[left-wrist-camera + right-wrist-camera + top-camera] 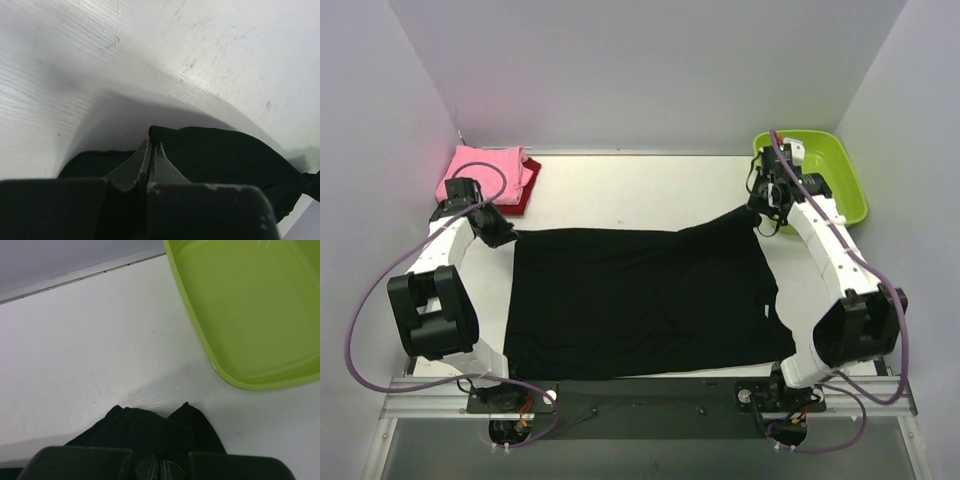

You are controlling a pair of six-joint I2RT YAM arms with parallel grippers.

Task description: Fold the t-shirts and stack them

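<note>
Toward the desk's [620, 190] far edge, left fingers [145, 156] and right fingers [150, 468] each clamp a black shirt [640, 300] corner.

text we can read: none in any view
black t-shirt [640, 300]: small white mark [761, 312] near its right edge, too small for us to read
</note>
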